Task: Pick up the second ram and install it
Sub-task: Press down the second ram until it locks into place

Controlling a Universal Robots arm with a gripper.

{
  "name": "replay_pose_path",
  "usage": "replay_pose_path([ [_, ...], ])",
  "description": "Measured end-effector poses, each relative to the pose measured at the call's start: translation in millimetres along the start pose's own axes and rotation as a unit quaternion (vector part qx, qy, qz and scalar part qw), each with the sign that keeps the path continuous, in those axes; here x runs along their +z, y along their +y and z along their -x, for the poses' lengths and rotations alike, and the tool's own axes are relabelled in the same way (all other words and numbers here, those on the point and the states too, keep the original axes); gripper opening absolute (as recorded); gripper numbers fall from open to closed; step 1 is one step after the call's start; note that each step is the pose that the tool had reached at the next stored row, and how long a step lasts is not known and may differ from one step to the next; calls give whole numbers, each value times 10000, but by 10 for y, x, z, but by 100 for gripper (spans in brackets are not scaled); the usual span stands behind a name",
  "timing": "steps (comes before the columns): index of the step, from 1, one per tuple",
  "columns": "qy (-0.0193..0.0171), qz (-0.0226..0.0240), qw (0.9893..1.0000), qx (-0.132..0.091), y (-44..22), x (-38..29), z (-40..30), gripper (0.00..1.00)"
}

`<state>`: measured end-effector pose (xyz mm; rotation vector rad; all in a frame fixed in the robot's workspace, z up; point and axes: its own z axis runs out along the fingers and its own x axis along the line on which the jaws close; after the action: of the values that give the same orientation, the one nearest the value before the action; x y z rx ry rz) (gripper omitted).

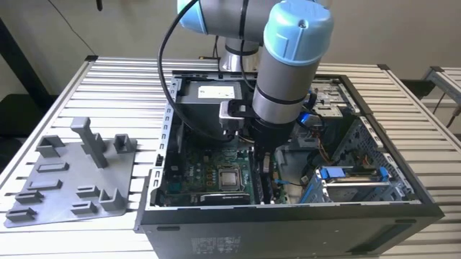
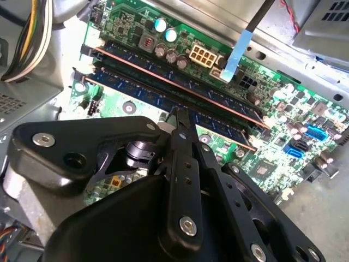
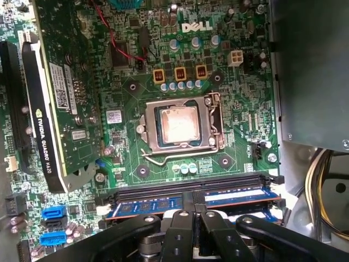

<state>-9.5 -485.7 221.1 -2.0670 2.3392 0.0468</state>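
The second ram [image 2: 229,130] is a long dark stick with blue-tinted chips. It stands in a motherboard slot, parallel to another ram stick [image 2: 163,73] in the slot beside it. In the first wrist view the second ram [image 3: 142,209] runs across just under the fingers. My gripper [image 2: 180,115] is shut, and its tips rest on the second ram's top edge near the middle. In the exterior view the gripper [image 1: 263,162] reaches straight down into the open computer case [image 1: 288,216], over the slots.
A CPU socket [image 3: 177,123] and a graphics card [image 3: 49,98] lie beside the slots. Cable bundles [image 2: 32,33] hang close to the wrist. A power supply [image 1: 209,94] and a blue drive cage [image 1: 346,175] flank the arm. A grey fixture tray [image 1: 72,178] sits outside the case.
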Motion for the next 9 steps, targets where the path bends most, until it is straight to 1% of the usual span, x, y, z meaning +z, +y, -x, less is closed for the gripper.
replay_pose_path([
  [1,-1,0,10000,0,0,18,-1,11],
  [3,-6,0,10000,0,0,17,1,11],
  [4,-24,-2,10000,0,0,-14,6,11],
  [6,-15,-1,10000,0,1,-108,7,11],
  [9,-12,-1,10000,0,2,-248,10,11],
])
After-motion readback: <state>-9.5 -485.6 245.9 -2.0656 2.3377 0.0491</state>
